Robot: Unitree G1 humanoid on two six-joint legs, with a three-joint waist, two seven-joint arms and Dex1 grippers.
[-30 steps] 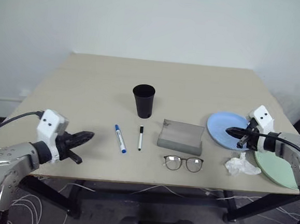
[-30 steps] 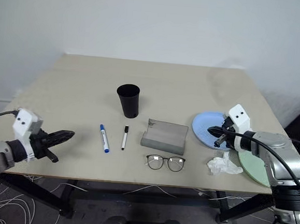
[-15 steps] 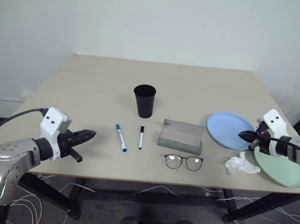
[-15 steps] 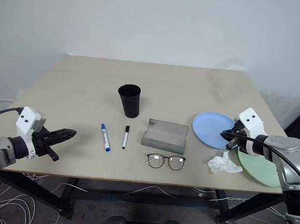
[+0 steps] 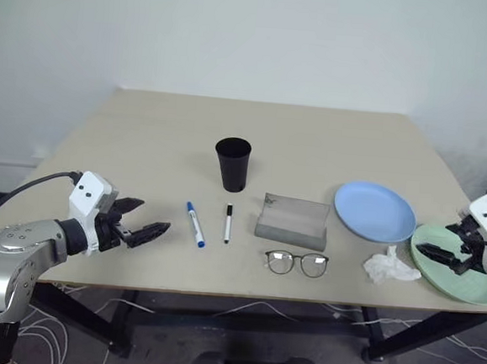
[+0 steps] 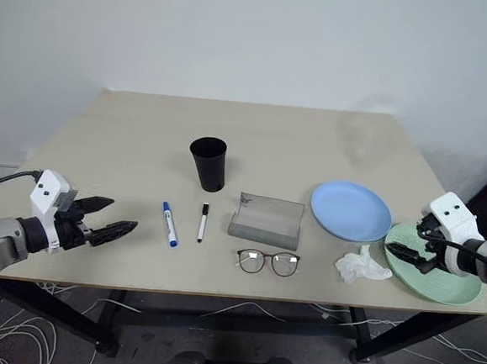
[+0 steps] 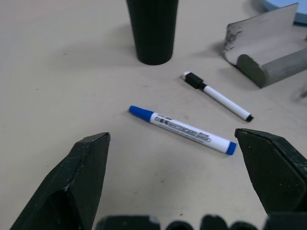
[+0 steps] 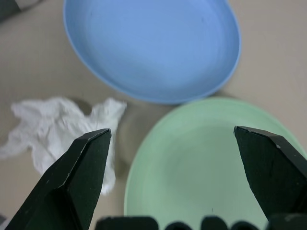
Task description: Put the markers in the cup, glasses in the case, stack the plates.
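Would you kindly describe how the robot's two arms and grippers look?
Both arms are silver-grey metal with black cables. Each wrist carries a white camera block with small dark dots. The left gripper and right gripper each have two tapered black fingers.

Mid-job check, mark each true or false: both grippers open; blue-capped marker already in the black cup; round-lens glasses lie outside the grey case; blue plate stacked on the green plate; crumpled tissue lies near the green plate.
1. Both grippers are open. True: the left gripper and the right gripper stand open, empty.
2. The blue-capped white marker is in the black tapered cup. False: it lies on the table.
3. The round-lens glasses lie outside the grey rectangular case. True.
4. The light blue plate sits on the pale green plate. False: side by side.
5. The crumpled white tissue lies near the green plate. True.
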